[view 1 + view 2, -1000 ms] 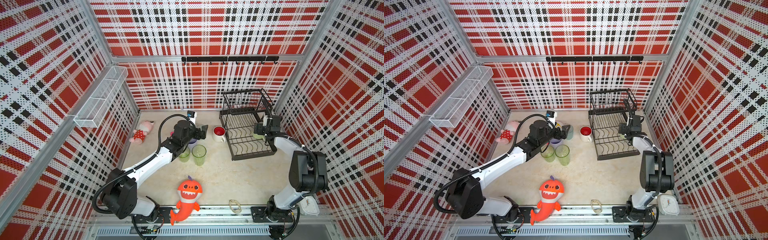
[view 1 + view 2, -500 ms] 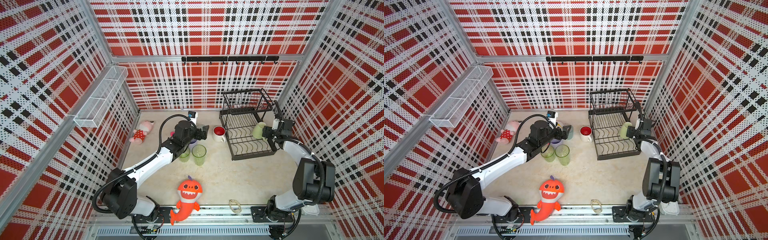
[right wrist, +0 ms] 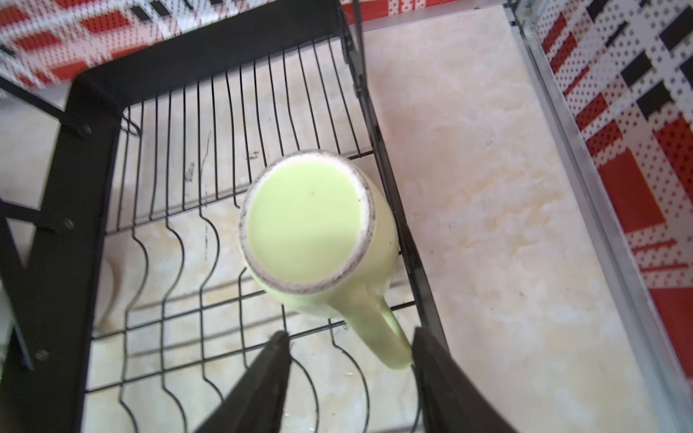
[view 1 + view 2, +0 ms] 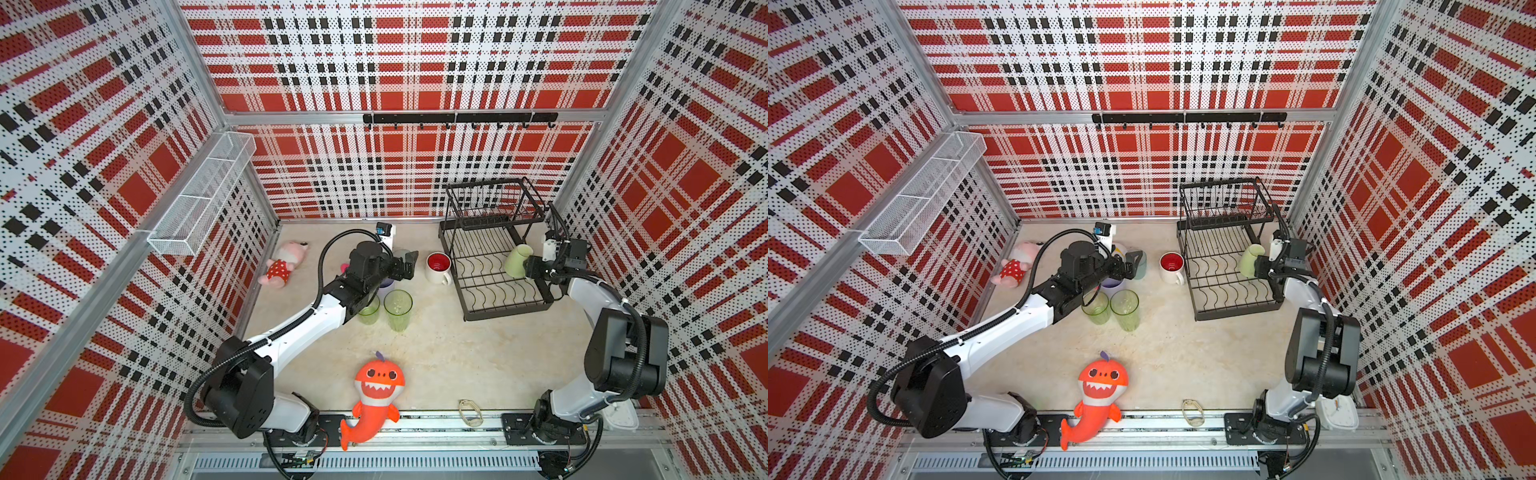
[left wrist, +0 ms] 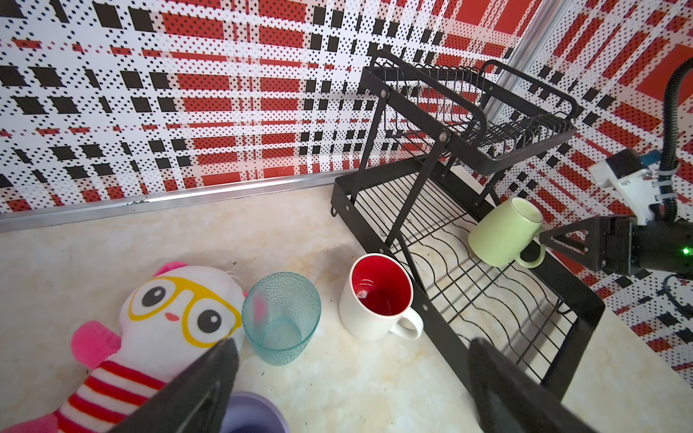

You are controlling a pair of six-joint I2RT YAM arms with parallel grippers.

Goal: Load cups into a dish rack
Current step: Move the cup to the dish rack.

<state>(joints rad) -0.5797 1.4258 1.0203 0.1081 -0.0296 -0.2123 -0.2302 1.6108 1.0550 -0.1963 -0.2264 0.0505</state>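
The pale-green mug (image 3: 307,221) lies tilted, base up, on the lower tier of the black dish rack (image 4: 505,308). My right gripper (image 3: 349,333) is open at the rack's right side. The mug's handle is between its fingers and touches only one of them. My left gripper (image 5: 352,343) hangs open and empty above the floor, over the lavender cup (image 5: 251,412) and near the teal cup (image 5: 281,318). The white red-lined mug (image 4: 437,266) stands beside the rack's left edge. Two green tumblers (image 4: 397,305) stand upright by the left forearm.
A white plush with yellow glasses (image 5: 168,311) lies against the teal cup. A pink plush (image 4: 284,264) lies by the left wall and an orange shark plush (image 4: 376,390) at the front. A white mesh basket (image 4: 203,195) hangs on the left wall.
My right gripper has drawn back from over the rack to its right side, leaving the pale-green mug on the lower tier, and its jaws have narrowed. The left arm has not moved.
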